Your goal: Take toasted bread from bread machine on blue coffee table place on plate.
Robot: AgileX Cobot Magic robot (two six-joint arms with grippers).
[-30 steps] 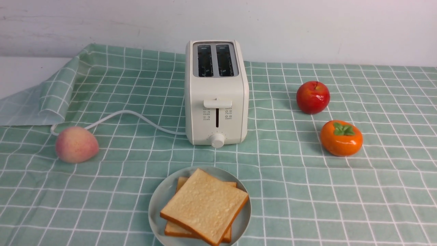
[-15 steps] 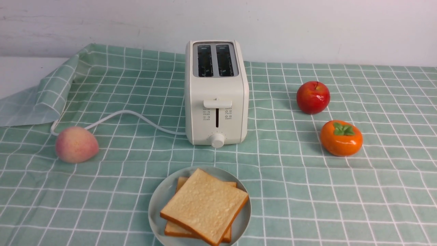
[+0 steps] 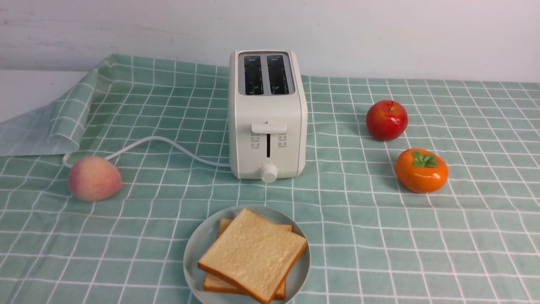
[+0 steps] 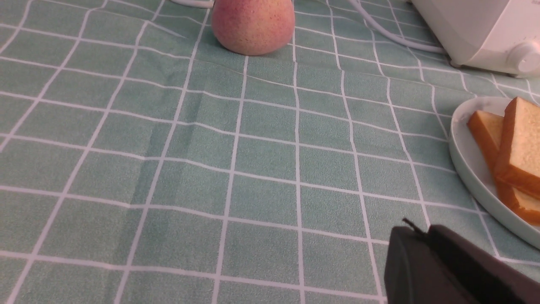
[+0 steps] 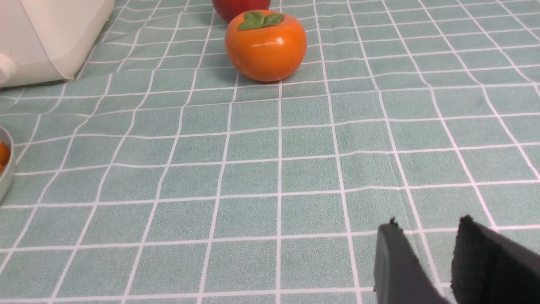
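Both slices of the toasted bread (image 3: 253, 254) are stacked on the plate (image 3: 195, 249), the top one turned a bit so a corner of the lower one pokes out behind it. From my left gripper (image 4: 426, 253) the plate sits just off to the side, near but not touching; from my right gripper (image 5: 426, 249) I only catch a sliver of its rim, well apart.

The bread machine (image 3: 267, 116) stands just past the plate, both slots dark and empty as far as I can see, lever up. So I'd say the job looks done, and the only move left is keeping my arms parked clear.

Fingers: my right ones are slightly parted with a narrow gap, holding nothing. My left ones are bunched at the frame's corner with no visible gap, so they're shut, and nothing shows between them.

Other stuff on the blue coffee table (image 3: 422, 236): a peach (image 4: 252, 25) well ahead of my left fingers by the cord (image 3: 168, 145), a persimmon (image 5: 265, 44) ahead of my right ones, and an apple (image 3: 386, 120) just behind it.
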